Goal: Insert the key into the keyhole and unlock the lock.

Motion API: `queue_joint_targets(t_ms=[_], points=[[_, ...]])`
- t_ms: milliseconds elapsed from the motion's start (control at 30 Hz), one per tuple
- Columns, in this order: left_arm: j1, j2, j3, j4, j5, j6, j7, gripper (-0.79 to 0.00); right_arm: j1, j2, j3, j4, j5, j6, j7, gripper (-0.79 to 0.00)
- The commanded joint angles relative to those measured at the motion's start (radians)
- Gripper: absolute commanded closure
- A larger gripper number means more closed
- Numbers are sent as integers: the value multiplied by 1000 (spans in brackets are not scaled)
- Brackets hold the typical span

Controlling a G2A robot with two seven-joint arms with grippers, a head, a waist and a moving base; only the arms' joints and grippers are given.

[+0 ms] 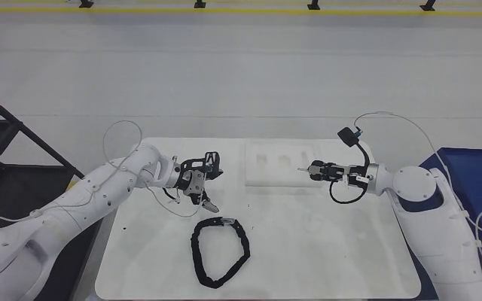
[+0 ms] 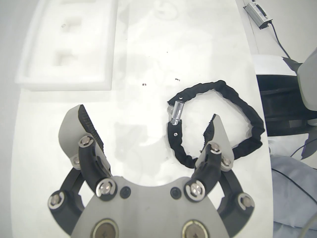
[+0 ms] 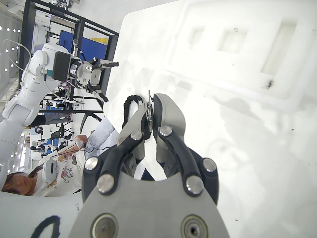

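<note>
Top view, bench: white bench (image 1: 324, 248), with both arms in over it.
Top view, chain lock: the black chain lock (image 1: 197, 248) lies in a loop at 7 o'clock from the bench's middle. Its silver lock cylinder (image 1: 224, 220) sits at the loop's 12 o'clock.
Top view, left end effector: the left end effector (image 1: 213, 181) is at 10 o'clock, spread wide with nothing in it. The loop is near, at its 6 o'clock.
Top view, right end effector: the right end effector (image 1: 310, 169) is at 2 o'clock, by the foam tray's 3 o'clock edge. It is pinched on the key (image 1: 301, 170), whose tip points to 9 o'clock.
Top view, foam tray: the white foam tray (image 1: 252, 177) is at 12 o'clock, between the two end effectors.
Left wrist view, left end effector: left end effector (image 2: 147, 111), jaws far apart and empty above bare bench (image 2: 148, 50).
Left wrist view, chain lock: the chain lock (image 2: 247, 110) is looped on the bench, and the lock cylinder (image 2: 177, 112) joins its two ends — one finger shows in front of the chain.
Left wrist view, surroundings: foam tray (image 2: 112, 38) beyond, recesses showing; a power brick (image 2: 258, 14) on the floor past the bench edge.
Right wrist view, right end effector: right end effector (image 3: 149, 102), closed tight on the key (image 3: 149, 115), blade poking out past the fingertips.
Right wrist view, beyond: a bit of the chain lock (image 3: 127, 105) shows just behind the fingers, and the left end effector (image 3: 109, 80) hangs open farther off.
Right wrist view, foam tray: foam tray (image 3: 178, 50) beside the held key — bench (image 3: 223, 149) under it.
</note>
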Motion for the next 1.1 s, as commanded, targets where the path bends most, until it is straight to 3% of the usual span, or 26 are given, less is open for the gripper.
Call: queue_joint_targets(t_ms=[0,500,633,833,1067], points=[[0,0,0,0,-1,0,1,-785,0,0,0,0,0,0,0,0],[0,0,0,0,-1,0,1,-785,0,0,0,0,0,0,0,0],[45,0,-5,-5,30,21,22,-785,0,0,0,0,0,0,0,0],[102,-10,-19,22,154,0,115,-785,0,0,0,0,0,0,0,0],[147,-37,-36,64,346,0,318,-785,0,0,0,0,0,0,0,0]])
